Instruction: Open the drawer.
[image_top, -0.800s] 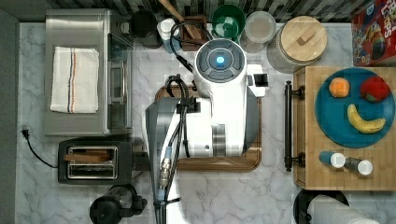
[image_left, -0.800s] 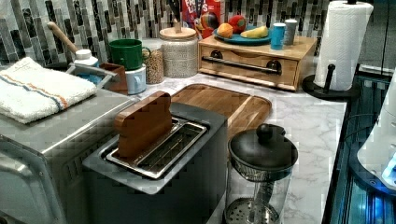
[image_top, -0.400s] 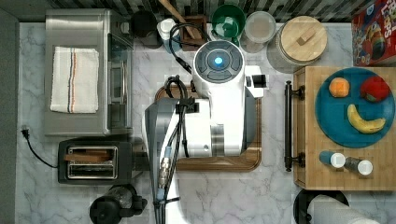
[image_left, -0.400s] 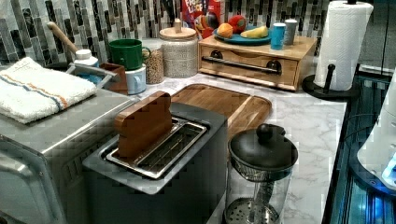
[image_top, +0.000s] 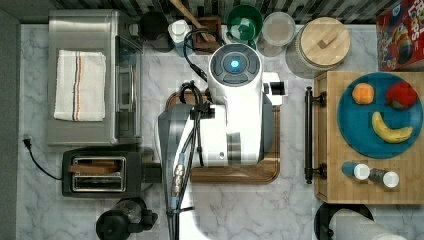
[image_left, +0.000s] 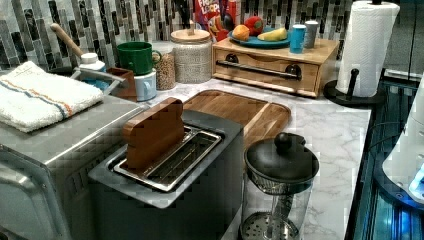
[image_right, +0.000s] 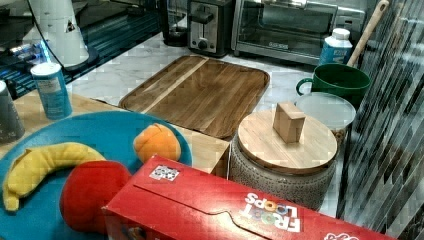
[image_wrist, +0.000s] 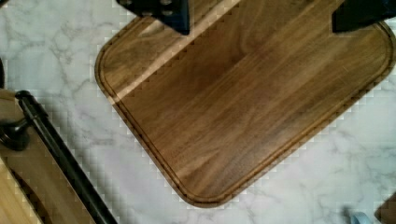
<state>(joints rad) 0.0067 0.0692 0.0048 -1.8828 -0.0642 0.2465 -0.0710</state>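
In the top view, an oven (image_top: 95, 75) with a towel (image_top: 80, 85) lying on it is occupying the upper left, and a toaster (image_top: 100, 174) is sitting below it. The arm (image_top: 235, 110) is hanging over the board (image_top: 240, 174) at the centre of the tabletop (image_top: 280, 210). In the wrist view the pincer (image_wrist: 261, 14) is hovering above the board with its fingers (image_wrist: 161, 10) spread wide apart, grasping nothing. The drawer (image_top: 321, 135) is sitting at the top view's right, shut, with its black handle (image_top: 308, 135) facing the board and apart from it. A blue plate (image_top: 350, 120) carrying fruit is resting on top of the drawer's box. In the left view the drawer (image_left: 265, 67) is showing at upper right, beside a paper roll (image_left: 367, 45).
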